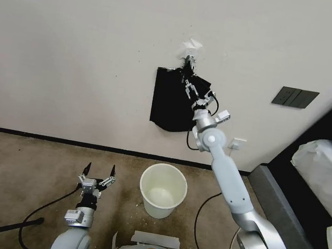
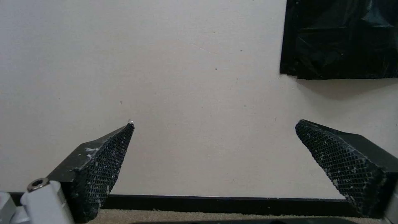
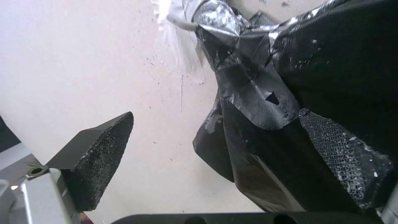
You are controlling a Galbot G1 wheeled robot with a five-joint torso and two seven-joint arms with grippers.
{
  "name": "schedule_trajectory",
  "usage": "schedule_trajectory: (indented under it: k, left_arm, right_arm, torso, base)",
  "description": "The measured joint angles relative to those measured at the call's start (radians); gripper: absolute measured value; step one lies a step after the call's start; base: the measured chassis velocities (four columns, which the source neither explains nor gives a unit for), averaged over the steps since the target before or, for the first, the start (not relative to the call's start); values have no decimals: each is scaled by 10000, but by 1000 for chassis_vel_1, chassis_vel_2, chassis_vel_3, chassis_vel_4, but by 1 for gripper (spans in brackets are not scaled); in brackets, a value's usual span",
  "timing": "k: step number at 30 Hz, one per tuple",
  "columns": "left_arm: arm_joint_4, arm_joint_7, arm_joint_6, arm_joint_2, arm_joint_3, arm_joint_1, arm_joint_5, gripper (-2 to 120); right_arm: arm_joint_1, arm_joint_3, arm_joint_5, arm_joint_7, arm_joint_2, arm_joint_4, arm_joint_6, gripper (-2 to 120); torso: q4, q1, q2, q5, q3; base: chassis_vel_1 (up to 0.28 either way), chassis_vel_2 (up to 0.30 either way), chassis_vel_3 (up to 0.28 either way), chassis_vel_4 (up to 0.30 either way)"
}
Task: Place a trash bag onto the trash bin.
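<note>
Now reaching for the hanging trash bag (image 1: 171, 100), nothing gripped yet.
Head view: right pincer (image 1: 197, 92) spread at the bag on the far wall; left pincer (image 1: 99, 170) spread, idle low left of the trash bin (image 1: 162, 194) on the floor. Left wrist view: the bag's lower edge against the wall. Right wrist view: the bag's glossy folds lie between the spread fingers (image 3: 344, 152); closing on a single layer likely comes next.

Cream wall (image 1: 82, 45), black baseboard (image 1: 67, 141), tan carpet (image 1: 20, 177), dark switch plate (image 1: 294, 97)
</note>
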State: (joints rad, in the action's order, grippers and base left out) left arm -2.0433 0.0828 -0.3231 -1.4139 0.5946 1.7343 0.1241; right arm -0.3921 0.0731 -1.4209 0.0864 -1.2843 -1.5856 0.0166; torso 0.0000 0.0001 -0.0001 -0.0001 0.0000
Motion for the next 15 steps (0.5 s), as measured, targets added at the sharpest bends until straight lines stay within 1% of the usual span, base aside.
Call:
schedule_trajectory:
  k: [10, 15]
  left_arm:
    - [104, 0, -10, 71, 35, -71, 93, 100]
    - [195, 2, -17, 7, 145, -98, 186, 100]
  right_arm:
    - [304, -22, 27, -69, -43, 652, 28, 100]
    - [486, -14, -49, -197, -274, 1090, 38, 100]
  torso:
    - [-3, 0, 0, 1, 0]
    - [2, 0, 0, 0, 0]
  base:
    - [0, 0, 0, 0]
    - [0, 0, 0, 0]
